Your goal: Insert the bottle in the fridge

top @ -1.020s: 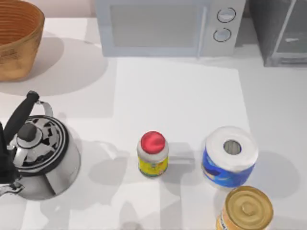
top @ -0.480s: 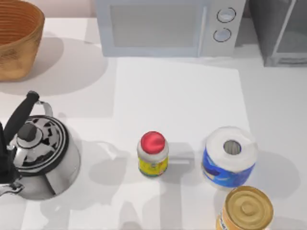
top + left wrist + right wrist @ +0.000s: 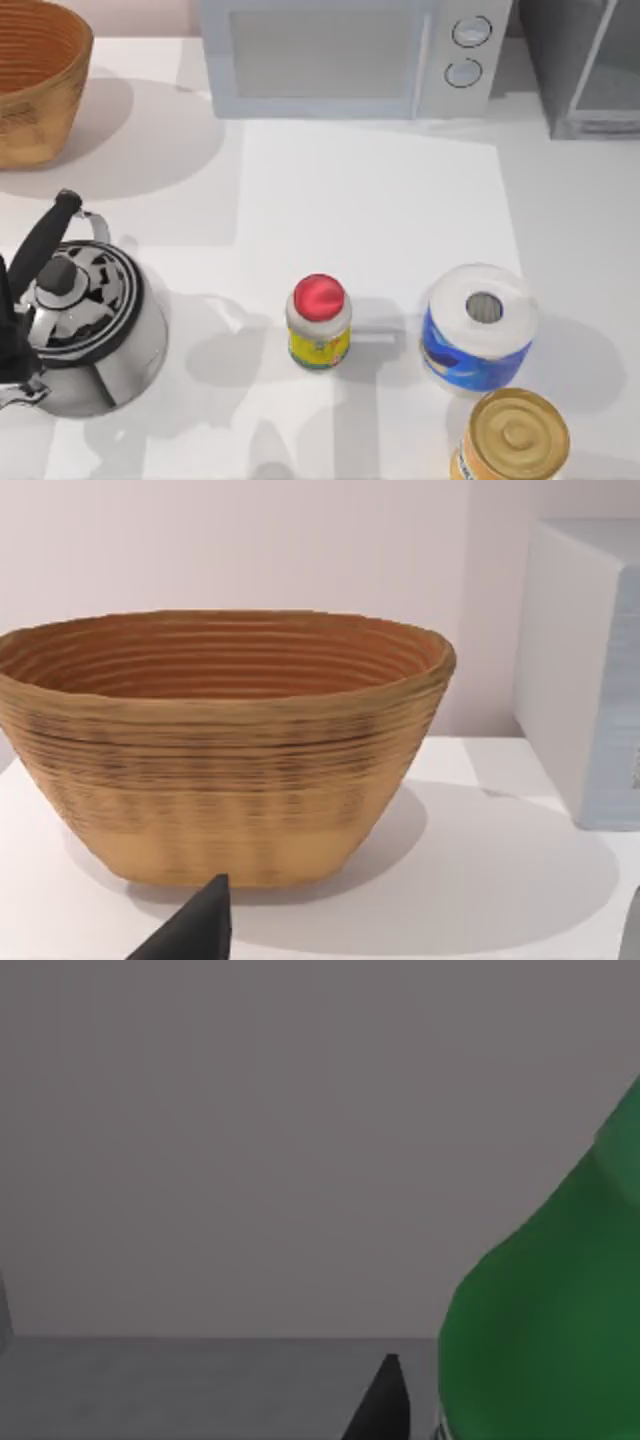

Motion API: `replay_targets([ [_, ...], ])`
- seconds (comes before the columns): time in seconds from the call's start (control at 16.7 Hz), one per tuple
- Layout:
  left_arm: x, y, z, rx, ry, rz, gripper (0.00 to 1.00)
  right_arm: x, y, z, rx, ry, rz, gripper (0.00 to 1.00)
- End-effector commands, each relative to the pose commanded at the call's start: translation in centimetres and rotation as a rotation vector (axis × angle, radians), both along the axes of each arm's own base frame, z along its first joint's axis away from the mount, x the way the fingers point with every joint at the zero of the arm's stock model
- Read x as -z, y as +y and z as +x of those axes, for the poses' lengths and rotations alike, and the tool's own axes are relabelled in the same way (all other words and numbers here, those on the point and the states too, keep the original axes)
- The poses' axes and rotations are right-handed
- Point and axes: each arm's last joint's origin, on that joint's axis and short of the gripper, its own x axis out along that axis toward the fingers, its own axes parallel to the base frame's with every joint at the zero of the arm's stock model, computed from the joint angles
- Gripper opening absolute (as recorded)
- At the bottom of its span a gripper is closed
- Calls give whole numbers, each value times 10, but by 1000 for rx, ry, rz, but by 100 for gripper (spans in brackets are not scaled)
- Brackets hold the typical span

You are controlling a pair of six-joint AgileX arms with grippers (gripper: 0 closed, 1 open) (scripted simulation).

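Observation:
The green bottle (image 3: 545,1320) stands large and tilted in the right wrist view, in front of a plain grey wall and floor. My right gripper (image 3: 392,1405) shows as a dark tip just beside the bottle, with a narrow gap between them. The fridge (image 3: 585,70) is at the table's back right corner, a dark grey box with a pale framed door. My left gripper (image 3: 420,942) hangs open and holds nothing, facing the basket (image 3: 225,745); one of its fingertips (image 3: 205,932) shows dark. The left arm (image 3: 8,320) is out of the top view.
A white microwave (image 3: 345,55) stands at the back, left of the fridge. A woven basket (image 3: 35,80) is at the back left and a steel kettle (image 3: 85,325) at the front left. A red-capped jar (image 3: 319,322), a paper roll (image 3: 480,325) and a can (image 3: 512,437) stand in front.
A pale patch seen through the fridge door a second ago is gone. Nothing on the table has moved.

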Motion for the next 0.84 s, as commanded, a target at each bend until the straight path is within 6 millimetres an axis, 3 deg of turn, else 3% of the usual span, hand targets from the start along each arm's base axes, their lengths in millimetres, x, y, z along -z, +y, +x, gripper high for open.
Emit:
replay_targets([
  [0.48,0,0,0,0,0,0,100,0,0,0,0,0,0,98],
  [0.84,0,0,0,0,0,0,100,0,0,0,0,0,0,100],
])
